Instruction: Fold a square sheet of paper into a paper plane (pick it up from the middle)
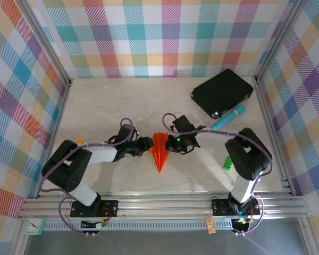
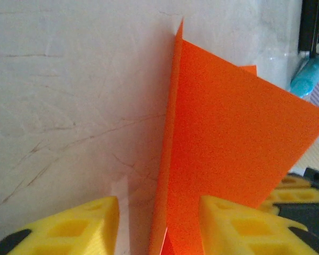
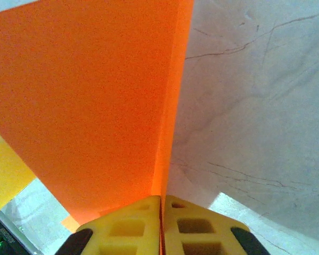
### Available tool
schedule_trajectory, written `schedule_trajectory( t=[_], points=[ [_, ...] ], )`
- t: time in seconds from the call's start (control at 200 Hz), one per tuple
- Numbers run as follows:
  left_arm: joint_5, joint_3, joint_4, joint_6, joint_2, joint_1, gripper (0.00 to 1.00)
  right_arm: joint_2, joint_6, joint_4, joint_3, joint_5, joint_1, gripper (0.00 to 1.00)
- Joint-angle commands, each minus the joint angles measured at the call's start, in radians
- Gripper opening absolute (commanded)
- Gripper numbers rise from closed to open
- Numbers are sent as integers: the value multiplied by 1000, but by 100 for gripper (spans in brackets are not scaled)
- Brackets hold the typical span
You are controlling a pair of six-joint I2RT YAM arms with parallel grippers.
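right gripper (image 3: 162, 206) pinches the paper plane (image 1: 159, 151) (fold upright); left gripper (image 2: 158, 213) gapes around it.

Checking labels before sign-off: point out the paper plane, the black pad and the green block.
paper plane (image 1: 160, 152): top view, centre ridge.
black pad (image 1: 222, 92): top view, middle of top face.
green block (image 1: 228, 163): top view, its middle.

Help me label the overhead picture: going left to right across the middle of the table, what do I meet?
First the left fingers → paper plane → right fingers → green block.
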Motion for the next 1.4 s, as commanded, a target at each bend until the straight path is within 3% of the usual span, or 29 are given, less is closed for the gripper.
schedule_trajectory(
  t=[0.0,0.17,0.385,0.605,1.18,1.285,1.395],
  points=[
    [29,30,16,12,31,-7,36,-15,-15,4,-12,-1,-5,10],
    [34,58,-10,35,61,-8,18,-21,-13,3,-11,-2,-9,10],
    [-57,47,-72,57,-24,-8,9,-84,1,8,-25,37,-17,9],
    [-133,20,-117,66,-106,-7,8,-76,2,-9,-14,45,-21,9],
    [-158,0,-113,27,-27,-7,7,24,-5,-39,24,33,-28,11],
    [-153,-4,-106,25,-27,-6,6,18,-7,-61,32,44,-28,16],
    [-142,-2,-103,25,-33,-6,7,-28,-18,-91,34,80,-24,29]
  ],
)
